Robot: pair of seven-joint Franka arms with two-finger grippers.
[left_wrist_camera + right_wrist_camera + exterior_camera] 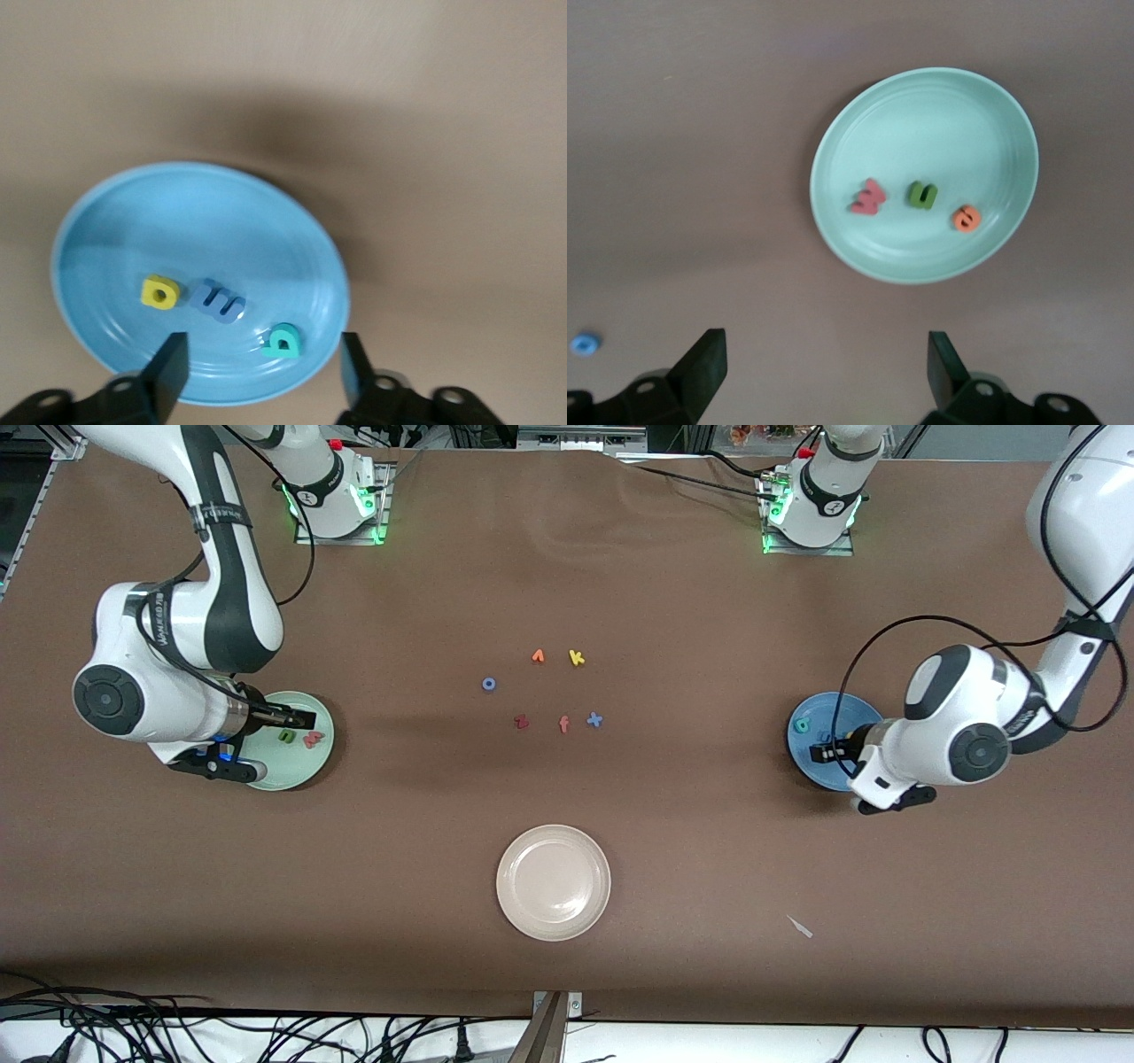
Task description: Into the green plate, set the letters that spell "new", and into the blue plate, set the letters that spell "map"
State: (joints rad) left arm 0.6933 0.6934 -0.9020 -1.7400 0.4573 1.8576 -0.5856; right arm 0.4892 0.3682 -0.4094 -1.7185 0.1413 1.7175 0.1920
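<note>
Green plate: the round pale mint-green shallow plate point(925, 106) sits toward the right arm's end of the table, and all three small foam letters lie in it, a pinkish-red w shape point(868, 197), a green n shape point(922, 195) and an orange e point(967, 217).
Blue plate: the round medium-blue shallow plate point(177, 212) sits toward the left arm's end, holding a yellow foam p shape point(159, 291), a blue foam m shape point(219, 301) and a teal foam a point(283, 340).
Right gripper: the right gripper point(824, 372) hangs above the green plate, jaws spread wide, carrying nothing.
Left gripper: the left gripper point(263, 372) is well up over the blue plate, jaws parted and empty, the teal a well below the fingertips.
Leftovers: mid-table lie a blue o point(488, 684), an orange letter point(538, 656), a yellow k point(577, 658), a dark red z point(522, 722), a salmon f point(563, 724) and a blue x point(595, 720); a cream-white plate point(554, 881) lies nearer the front camera.
Progress: to me both words look sorted.
Risk, left: little, as the fingers are already well clear above the letters.
Risk, right: little, I'd guess, as it hangs clear of its letters.
Risk, extra: another grab at the leftovers would spoil a plate.
</note>
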